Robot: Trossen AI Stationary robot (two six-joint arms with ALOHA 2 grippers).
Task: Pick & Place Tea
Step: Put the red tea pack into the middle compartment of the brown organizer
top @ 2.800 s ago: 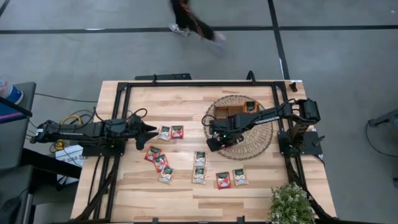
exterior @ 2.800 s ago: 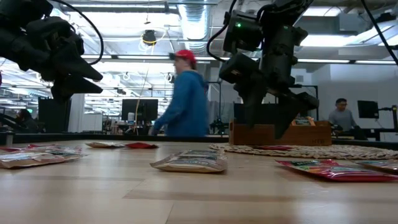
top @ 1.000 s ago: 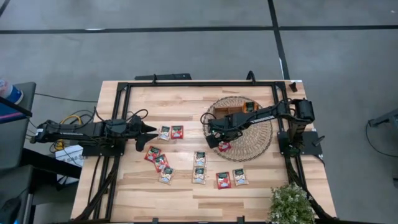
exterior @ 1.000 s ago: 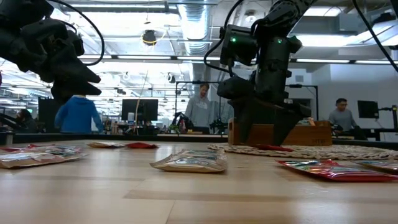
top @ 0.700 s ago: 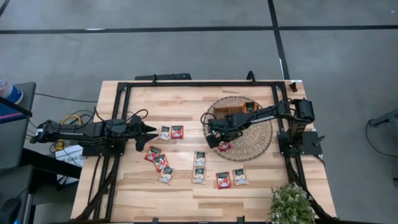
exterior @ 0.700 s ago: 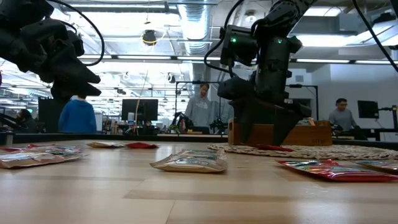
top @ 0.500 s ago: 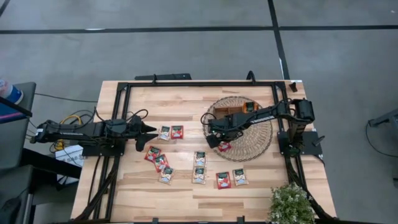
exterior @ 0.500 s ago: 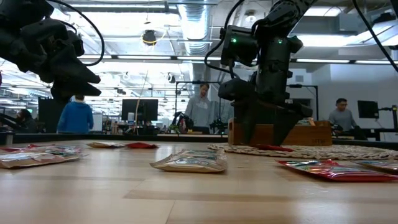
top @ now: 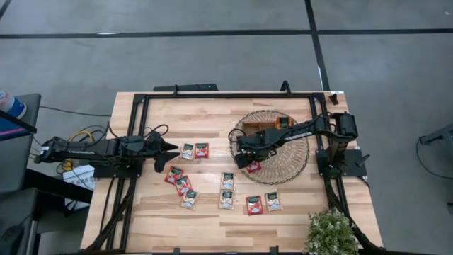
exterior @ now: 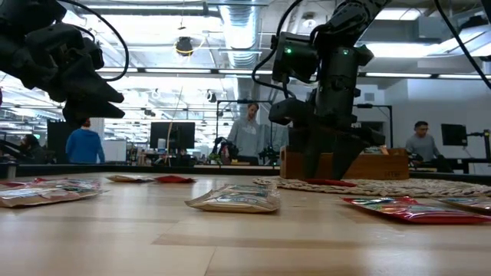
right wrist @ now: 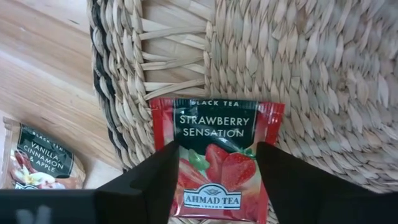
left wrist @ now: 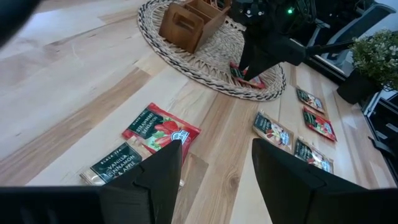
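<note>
A red strawberry tea sachet lies flat on the round wicker mat, near the mat's near-left rim. My right gripper is open and low over it, a finger above each side edge. In the low view its fingers reach down to the mat. My left gripper is open above the table, just left of a beige sachet and a red sachet. Several more sachets lie flat on the table's near half. My right gripper comes from above, pointing down, with its open fingers over the two side edges of the red sachet. The sachet lies flat on the mat. I cannot tell whether the fingers touch it.
The wooden compartment tray stands on the far part of the mat with a sachet in it. A potted plant sits at the near-right corner. A black frame borders the table. People show in the room behind.
In the last second neither gripper has clearly moved. Before that, my right gripper came down from higher above the mat to just over the red sachet, which has stayed on the mat. People have walked through the background.
</note>
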